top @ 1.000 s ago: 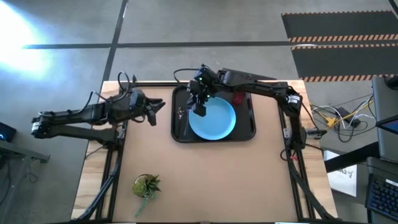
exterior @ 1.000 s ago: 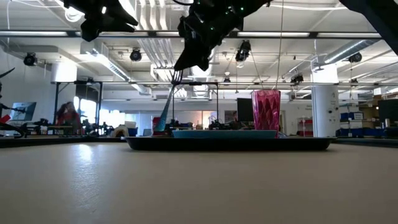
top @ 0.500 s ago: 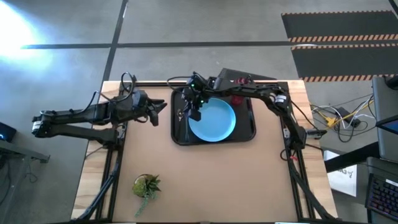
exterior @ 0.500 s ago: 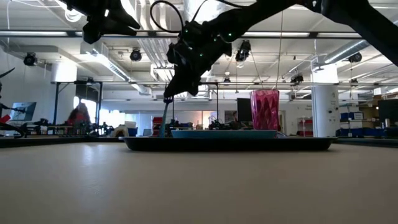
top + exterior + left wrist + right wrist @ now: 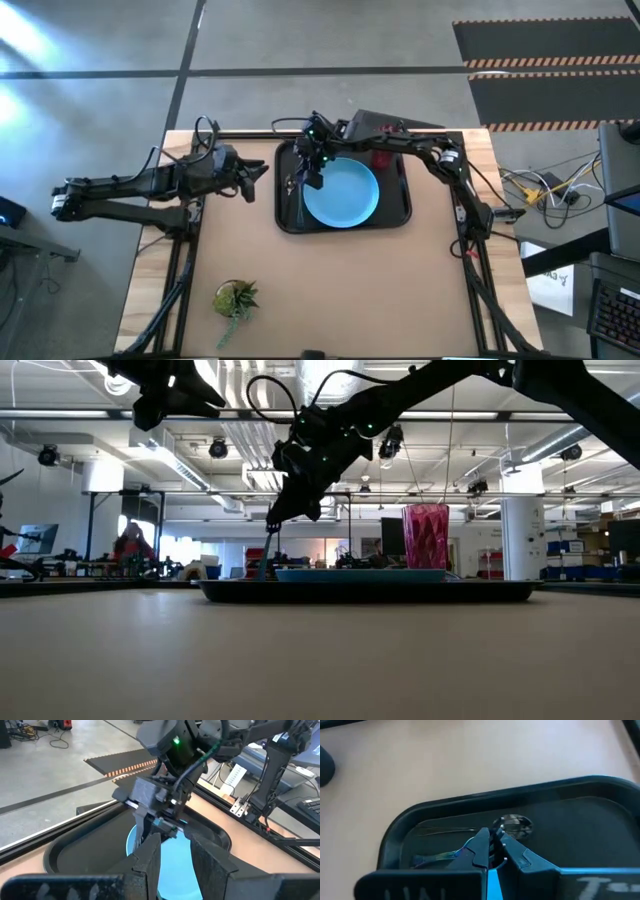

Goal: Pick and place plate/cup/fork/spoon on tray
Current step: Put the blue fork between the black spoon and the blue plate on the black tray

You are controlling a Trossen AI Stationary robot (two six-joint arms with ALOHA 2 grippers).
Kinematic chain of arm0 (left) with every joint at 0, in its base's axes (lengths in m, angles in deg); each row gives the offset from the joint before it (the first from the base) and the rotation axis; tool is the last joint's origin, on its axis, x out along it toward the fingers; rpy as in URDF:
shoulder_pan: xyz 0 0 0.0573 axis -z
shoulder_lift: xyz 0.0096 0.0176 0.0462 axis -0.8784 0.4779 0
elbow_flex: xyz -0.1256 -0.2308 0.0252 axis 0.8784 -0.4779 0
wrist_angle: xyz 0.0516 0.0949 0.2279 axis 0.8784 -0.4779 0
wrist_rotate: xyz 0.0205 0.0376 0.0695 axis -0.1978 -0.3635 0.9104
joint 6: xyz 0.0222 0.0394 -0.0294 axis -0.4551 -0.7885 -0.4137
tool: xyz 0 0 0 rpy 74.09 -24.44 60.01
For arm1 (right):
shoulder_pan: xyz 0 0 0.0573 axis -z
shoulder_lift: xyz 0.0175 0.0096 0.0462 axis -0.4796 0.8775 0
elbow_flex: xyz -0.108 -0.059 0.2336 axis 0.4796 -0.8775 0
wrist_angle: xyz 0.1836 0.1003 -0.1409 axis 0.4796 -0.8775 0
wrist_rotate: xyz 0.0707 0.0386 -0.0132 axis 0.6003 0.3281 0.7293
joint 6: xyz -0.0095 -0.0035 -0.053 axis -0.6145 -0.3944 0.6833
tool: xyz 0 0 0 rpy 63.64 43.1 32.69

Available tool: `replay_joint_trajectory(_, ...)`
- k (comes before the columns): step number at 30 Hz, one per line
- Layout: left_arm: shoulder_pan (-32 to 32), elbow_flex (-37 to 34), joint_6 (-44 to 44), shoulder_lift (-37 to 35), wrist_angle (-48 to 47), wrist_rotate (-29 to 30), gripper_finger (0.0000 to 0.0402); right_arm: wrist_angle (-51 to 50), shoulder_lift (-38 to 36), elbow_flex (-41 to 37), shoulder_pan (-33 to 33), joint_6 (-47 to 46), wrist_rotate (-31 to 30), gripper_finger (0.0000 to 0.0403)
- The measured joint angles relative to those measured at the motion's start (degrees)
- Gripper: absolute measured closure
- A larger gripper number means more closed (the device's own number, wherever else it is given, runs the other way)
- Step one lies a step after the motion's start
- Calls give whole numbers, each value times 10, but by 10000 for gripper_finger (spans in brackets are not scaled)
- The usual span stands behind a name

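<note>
1. The fork (image 5: 266, 556) is held nearly upright over the left end of the tray (image 5: 400, 212), its handle end down beside the plate (image 5: 342, 193).
2. The right pincer (image 5: 312, 180) is pressed together on the fork.
3. The left pincer (image 5: 258, 170) is kept part-spread over the counter (image 5: 340, 290), holding nothing.
4. No writing can be read.

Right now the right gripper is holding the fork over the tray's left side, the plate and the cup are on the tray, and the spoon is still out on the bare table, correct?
Not quite: the spoon already lies inside the tray, as the right wrist view shows. The rest holds: the right gripper grips the fork over the tray's left side, with the plate and cup on the tray.
</note>
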Motion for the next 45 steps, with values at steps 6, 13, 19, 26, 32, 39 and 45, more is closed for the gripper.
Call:
replay_joint_trajectory(6, 0, 0, 0, 0, 0, 0, 313, 0, 0, 0, 11, 10, 0, 394)
replay_joint_trajectory(13, 0, 0, 0, 0, 1, 0, 313, 3, 0, -6, 13, 12, 0, 394)
replay_joint_trajectory(19, 0, 0, 0, 0, 3, 0, 313, 44, -1, -44, 14, 2, 18, 394)
replay_joint_trajectory(26, 0, 0, 0, 0, 3, 0, 313, 104, -1, -77, 15, -15, 54, 394)
replay_joint_trajectory(32, 0, 0, 0, 0, 3, 0, 313, 106, -1, -81, 21, -11, 62, 394)
replay_joint_trajectory(39, 0, 0, 0, 1, 3, 0, 313, 120, 0, -81, 23, -20, 58, 394)
replay_joint_trajectory(45, 0, 0, 1, 1, 4, 0, 313, 132, 0, -80, 24, -40, 48, 370)
